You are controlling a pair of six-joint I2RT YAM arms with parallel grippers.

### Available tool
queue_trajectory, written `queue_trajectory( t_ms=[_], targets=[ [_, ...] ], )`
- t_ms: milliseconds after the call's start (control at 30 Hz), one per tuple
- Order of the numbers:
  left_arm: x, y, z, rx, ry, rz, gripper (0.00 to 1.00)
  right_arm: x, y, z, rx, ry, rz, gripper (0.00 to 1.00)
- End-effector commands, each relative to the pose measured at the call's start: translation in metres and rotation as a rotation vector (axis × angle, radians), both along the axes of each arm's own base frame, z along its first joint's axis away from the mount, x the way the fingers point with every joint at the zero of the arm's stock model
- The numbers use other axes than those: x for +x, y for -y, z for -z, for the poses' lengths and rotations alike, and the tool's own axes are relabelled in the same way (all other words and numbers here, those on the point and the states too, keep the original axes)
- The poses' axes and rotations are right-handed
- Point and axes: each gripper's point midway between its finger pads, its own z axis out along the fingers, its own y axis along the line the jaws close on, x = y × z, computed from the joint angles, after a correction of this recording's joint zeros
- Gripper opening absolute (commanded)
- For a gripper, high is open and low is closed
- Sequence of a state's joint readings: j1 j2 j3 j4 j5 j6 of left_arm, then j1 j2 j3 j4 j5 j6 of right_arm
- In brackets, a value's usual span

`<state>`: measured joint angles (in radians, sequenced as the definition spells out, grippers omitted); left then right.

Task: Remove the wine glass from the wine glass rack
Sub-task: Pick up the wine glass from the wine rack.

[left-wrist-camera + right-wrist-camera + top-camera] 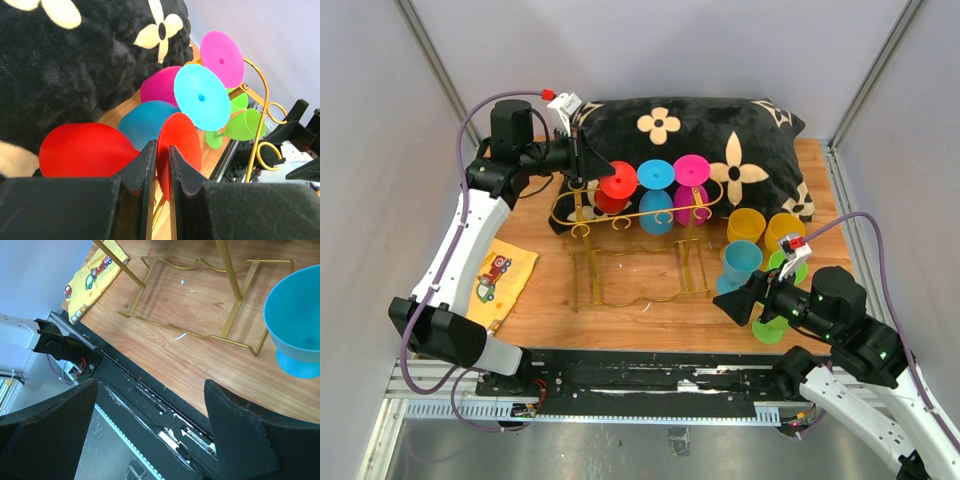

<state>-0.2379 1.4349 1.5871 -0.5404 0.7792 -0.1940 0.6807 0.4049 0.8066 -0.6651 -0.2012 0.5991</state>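
At the middle of the wooden table (620, 322), a thin gold wire rack (630, 218) with scroll curls and parallel rails. Hung upside down along its rails, side by side: a red plastic wine glass (617, 182) at the rack's left end, then a sky-blue plastic wine glass (656, 176), then a magenta plastic wine glass (691, 171). Round feet above the rails, bowls below.

At the rack's left end, the left gripper (162, 161), narrowed onto the rim of the red glass's foot, with one black finger (142, 167) against each face of the disc. Not yet off the rack.

Right of the rack's base, toward the table's near edge, the right gripper (738, 302), spread wide, holding nothing, hovering above the wood. Just behind it, upright on the table, a light-blue stemmed plastic glass (741, 260).

Further right of the rack, two yellow plastic glasses (745, 225) standing side by side. Nearer the table's front edge, two green plastic glasses (788, 266), partly hidden by the right arm.

Directly behind the rack, a black plush cushion (690, 130) with cream flower shapes, and the hanging bowls close against it.

Left of the rack's base, flat on the table, a yellow cloth (500, 275) printed with a cartoon truck.
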Motion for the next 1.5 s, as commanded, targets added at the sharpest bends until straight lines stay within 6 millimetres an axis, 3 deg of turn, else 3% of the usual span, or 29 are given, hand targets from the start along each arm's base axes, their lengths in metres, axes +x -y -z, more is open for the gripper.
queue_trajectory(
  t_ms=[0,300,900,1467],
  targets=[
    [-0.002,-0.002,0.006,-0.010,-0.047,-0.023,0.06,-0.004,0.002,0.003,-0.007,-0.004,-0.002,0.88],
    [-0.005,-0.003,-0.014,-0.037,-0.020,-0.038,0.02,-0.003,0.003,0.006,-0.017,-0.010,0.009,0.88],
    [-0.007,0.004,-0.022,-0.118,-0.088,-0.039,0.00,-0.002,0.010,0.014,-0.049,-0.030,0.039,0.88],
    [-0.013,0.000,-0.042,-0.156,-0.067,-0.030,0.00,-0.003,0.015,0.016,-0.062,-0.033,0.052,0.88]
  ],
)
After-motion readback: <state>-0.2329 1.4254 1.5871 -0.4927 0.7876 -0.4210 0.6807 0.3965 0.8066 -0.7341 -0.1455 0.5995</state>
